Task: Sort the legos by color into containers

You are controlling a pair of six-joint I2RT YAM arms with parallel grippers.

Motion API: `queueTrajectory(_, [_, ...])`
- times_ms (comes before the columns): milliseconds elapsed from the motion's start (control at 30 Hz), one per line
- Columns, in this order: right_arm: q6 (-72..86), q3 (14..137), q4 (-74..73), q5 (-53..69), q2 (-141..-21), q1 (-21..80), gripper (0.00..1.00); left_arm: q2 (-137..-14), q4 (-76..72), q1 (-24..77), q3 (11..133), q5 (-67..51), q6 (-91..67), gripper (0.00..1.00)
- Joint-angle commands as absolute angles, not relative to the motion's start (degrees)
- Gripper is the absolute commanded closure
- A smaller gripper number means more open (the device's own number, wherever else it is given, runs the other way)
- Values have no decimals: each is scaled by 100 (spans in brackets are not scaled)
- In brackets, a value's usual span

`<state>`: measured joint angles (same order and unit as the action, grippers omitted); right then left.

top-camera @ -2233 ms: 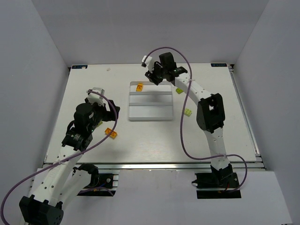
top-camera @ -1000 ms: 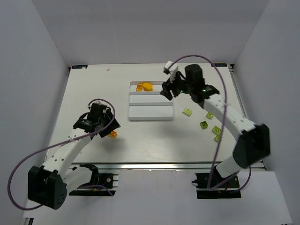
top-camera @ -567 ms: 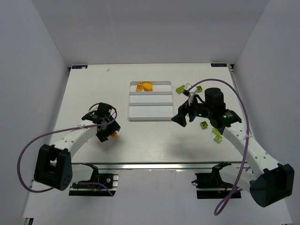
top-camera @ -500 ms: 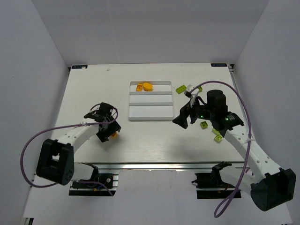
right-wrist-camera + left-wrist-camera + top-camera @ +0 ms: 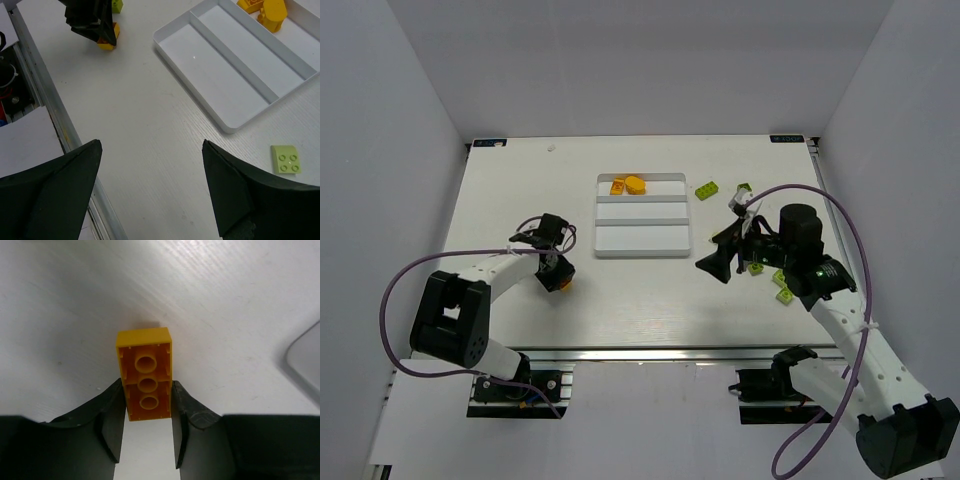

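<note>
The tray is set far of centre on the table, with its three compartments running left to right. Two orange pieces are seen in the far compartment, at its left end, touching or just beside each other. Only plain white floor is shown in the middle and near compartments.

The left gripper is clenched on an orange brick, near-left of the tray and well apart from it. The brick is gripped by its long sides with its hollow underside turned to the wrist camera, and its far end is left sticking out past the fingers. Whether it rests on the table or is just off it cannot be told. A lime brick is seen just beside that gripper in the right wrist view.

The right gripper is released, fingers spread wide, and is held over bare table just right of the tray's near-right corner. A flat lime piece is seen on the table near that corner.

The other greens are scattered right of the tray. A lime brick and a small green piece are level with the far compartment. Two lime bits are partly hidden by the right arm.
</note>
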<state>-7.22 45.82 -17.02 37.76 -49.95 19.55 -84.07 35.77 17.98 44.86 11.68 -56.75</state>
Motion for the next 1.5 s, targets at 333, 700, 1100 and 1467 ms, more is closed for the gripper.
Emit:
queueTrajectory(333, [-536, 4439, -1354, 3349, -4693, 1688, 79, -9048, 2655, 2285, 7213, -561, -3291, 100])
queueTrajectory(700, [-571, 4316, -1230, 3191, -4860, 1573, 90, -12761, 3683, 2680, 12101, -1891, 842, 100])
queueTrajectory(1100, [-589, 4289, -1178, 3138, -4983, 1494, 85, -13455, 2208, 3050, 12103, -1082, 2136, 83])
queueTrajectory(1467, [-580, 4271, -1169, 3208, -5010, 1336, 81, -13755, 1811, 3103, 12138, -422, 1995, 43])
